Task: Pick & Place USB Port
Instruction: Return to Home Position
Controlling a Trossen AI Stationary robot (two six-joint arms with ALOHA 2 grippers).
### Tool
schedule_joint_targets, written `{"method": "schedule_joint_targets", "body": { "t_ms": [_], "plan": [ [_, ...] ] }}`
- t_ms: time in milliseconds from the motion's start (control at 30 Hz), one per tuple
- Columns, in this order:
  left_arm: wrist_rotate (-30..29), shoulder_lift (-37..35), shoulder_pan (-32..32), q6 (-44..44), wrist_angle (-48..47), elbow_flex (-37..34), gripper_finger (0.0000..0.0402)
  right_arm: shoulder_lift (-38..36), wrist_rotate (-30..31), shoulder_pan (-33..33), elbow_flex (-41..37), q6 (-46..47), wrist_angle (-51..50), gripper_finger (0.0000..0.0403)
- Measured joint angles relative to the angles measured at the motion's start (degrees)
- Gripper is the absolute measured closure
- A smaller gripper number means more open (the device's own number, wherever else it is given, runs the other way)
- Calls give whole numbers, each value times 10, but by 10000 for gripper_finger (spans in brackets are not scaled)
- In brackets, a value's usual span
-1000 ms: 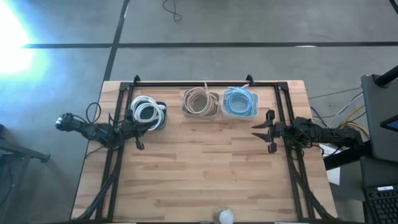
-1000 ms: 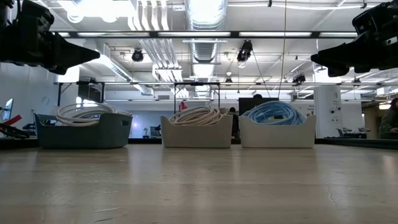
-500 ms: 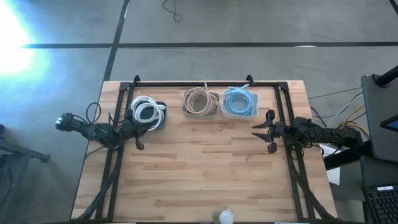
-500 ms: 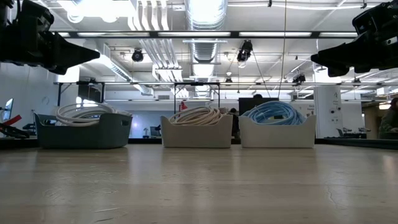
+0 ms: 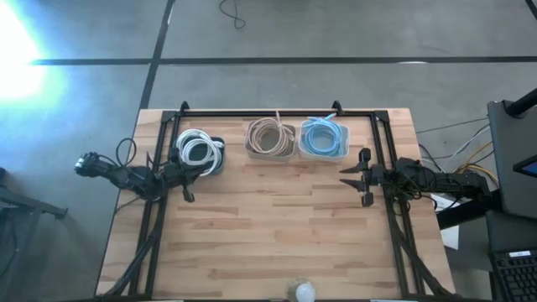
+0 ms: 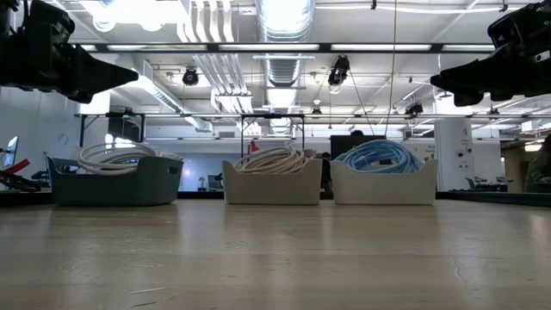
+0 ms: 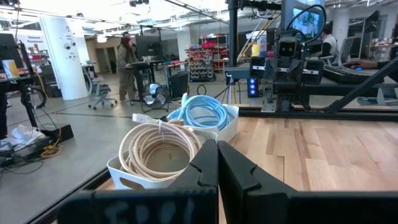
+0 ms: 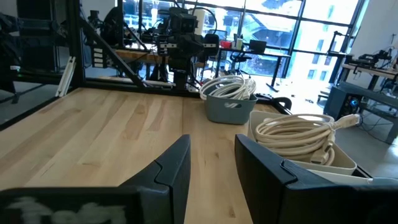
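Three bins stand in a row along the table's far edge. A dark grey bin (image 5: 200, 152) holds a white coiled cable, a pale bin (image 5: 270, 137) a beige coil, and a clear bin (image 5: 324, 138) a blue coil. The USB port is out of view. My left gripper (image 5: 186, 190) hovers shut at the table's left edge, just on the near side of the grey bin; its fingers meet in the left wrist view (image 7: 217, 163). My right gripper (image 5: 345, 177) hovers open at the right edge, nothing between its fingers (image 8: 212, 155). Both stand well above the tabletop in the low view.
Black frame rails (image 5: 277, 113) run along the table's far, left and right edges. A small white round thing (image 5: 304, 292) sits at the near edge. Bare wood (image 5: 268, 226) spreads between the two arms. A person (image 7: 127, 65) stands in the room beyond the table.
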Motion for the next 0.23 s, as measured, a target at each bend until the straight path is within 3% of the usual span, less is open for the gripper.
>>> {"method": "schedule_joint_targets", "body": {
  "t_ms": [233],
  "plan": [
    [-3,0,0,0,0,0,401,0,0,0,0,1,0,284]
  ]
}}
